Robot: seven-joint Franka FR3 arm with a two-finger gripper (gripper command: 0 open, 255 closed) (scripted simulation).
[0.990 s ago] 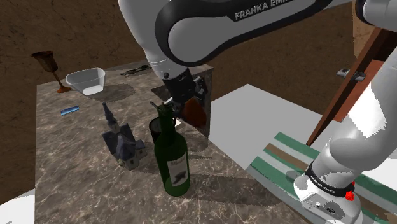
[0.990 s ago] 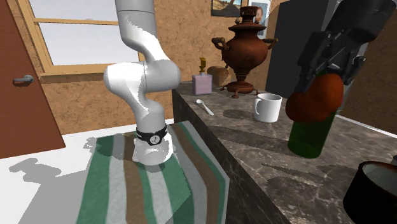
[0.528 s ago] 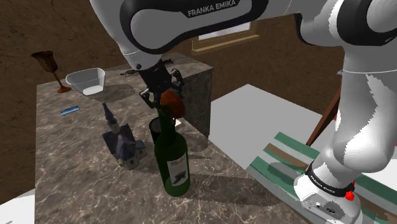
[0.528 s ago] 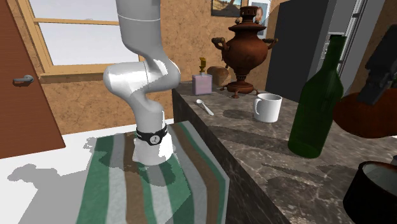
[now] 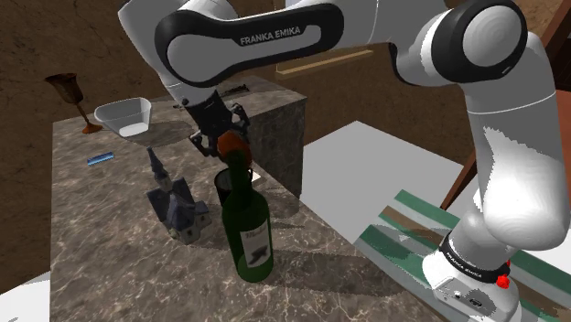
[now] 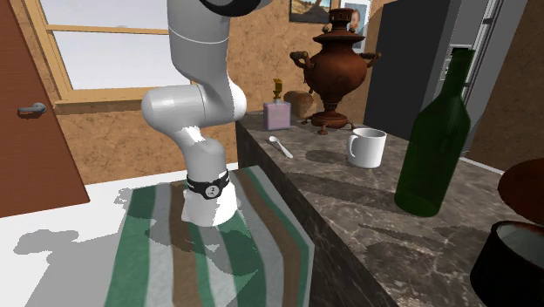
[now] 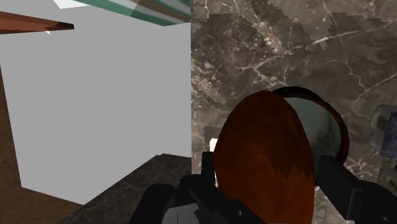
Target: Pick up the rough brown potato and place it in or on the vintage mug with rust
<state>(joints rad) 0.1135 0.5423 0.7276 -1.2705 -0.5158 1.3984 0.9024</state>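
Observation:
My gripper is shut on a reddish-brown potato, which hangs just above the dark mug on the marble counter. In the wrist view the potato is clasped between the two black fingers, and the mug with its rusty rim and pale teal inside lies directly beyond it, partly hidden. At the second exterior view's right edge, part of the potato shows over the mug.
A tall green bottle stands right in front of the mug, and a small grey church model beside it. A white bowl, a goblet and a blue item lie farther back. A white mug and samovar stand along the counter.
The arm has carried the potato toward the shoulder view's left, past the bottle's neck, to above the dark mug. The gripper stayed shut on it.

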